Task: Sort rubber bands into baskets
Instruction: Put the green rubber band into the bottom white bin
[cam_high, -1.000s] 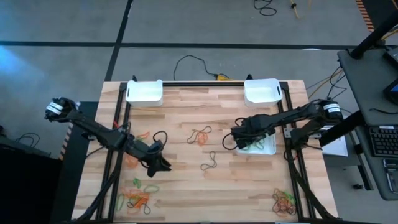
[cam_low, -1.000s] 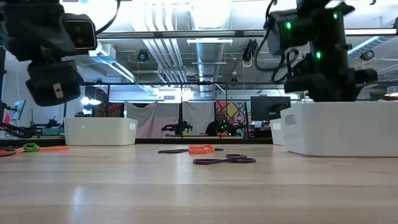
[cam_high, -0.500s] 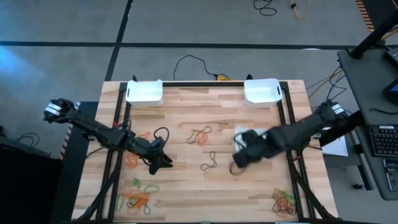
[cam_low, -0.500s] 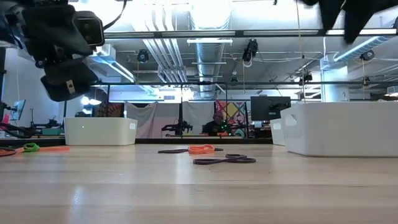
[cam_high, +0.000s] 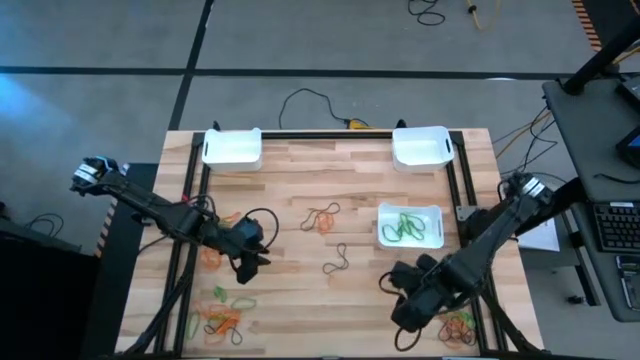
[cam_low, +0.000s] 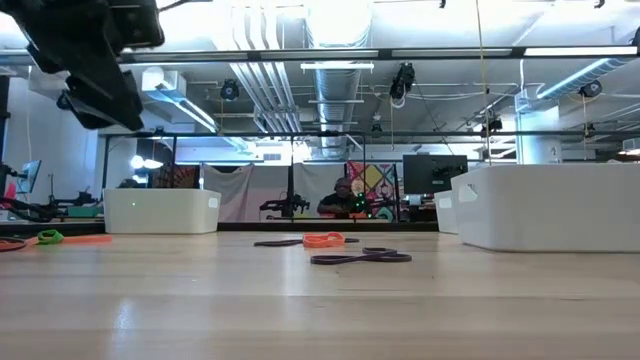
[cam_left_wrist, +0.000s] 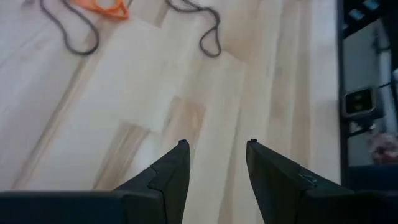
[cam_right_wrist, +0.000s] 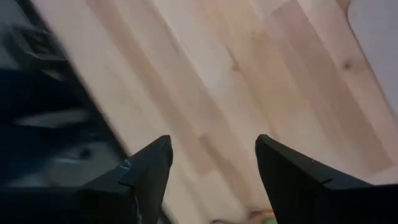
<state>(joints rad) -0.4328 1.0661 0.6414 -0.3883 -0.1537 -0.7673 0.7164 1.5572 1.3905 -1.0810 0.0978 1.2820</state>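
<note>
Green bands (cam_high: 404, 228) now lie in the basket (cam_high: 434, 212) at the table's right, and the right gripper (cam_high: 402, 312), which hung over that basket a second ago, has swung to the near right corner beside a mixed pile (cam_high: 458, 326), fingers apart and empty. That drop looks done; another pick seems next. The left gripper (cam_high: 250, 262) hovers left of centre, fingers apart, nothing between them. Loose bands dot the wooden table (cam_high: 300, 300); a workshop lies beyond.
</note>
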